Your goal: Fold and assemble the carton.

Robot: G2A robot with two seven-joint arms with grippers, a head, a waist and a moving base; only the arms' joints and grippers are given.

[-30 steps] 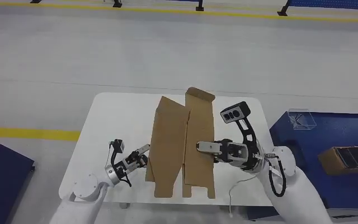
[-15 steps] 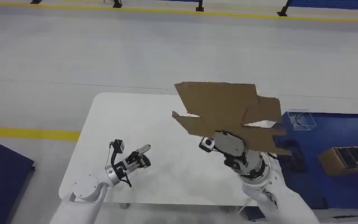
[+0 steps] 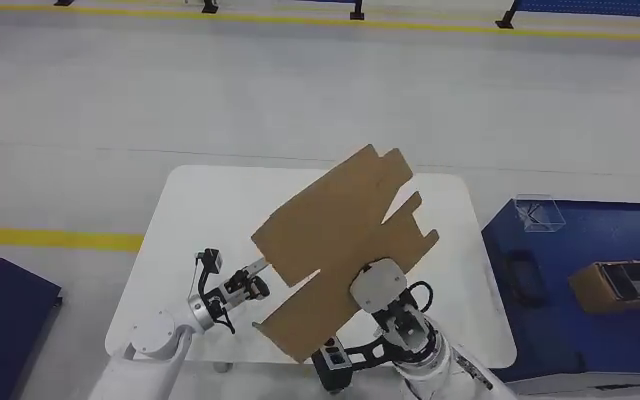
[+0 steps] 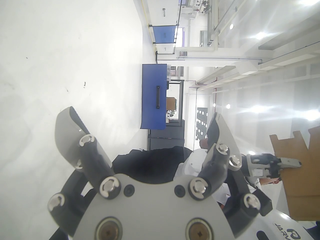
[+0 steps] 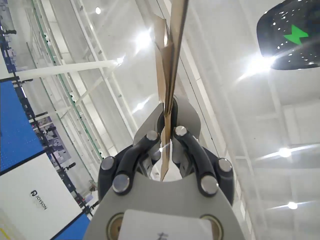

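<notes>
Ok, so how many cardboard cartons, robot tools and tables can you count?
carton: 1
tools: 2 (left tool open, right tool shut on the carton)
table: 1
Total: 4

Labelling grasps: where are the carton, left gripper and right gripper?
carton point(image 3: 340, 235), top view, middle of its flat panel.
left gripper point(image 4: 141, 122), left wrist view, midway between open fingertips.
right gripper point(image 5: 167, 112), right wrist view, between fingertips clamping the carton.
</notes>
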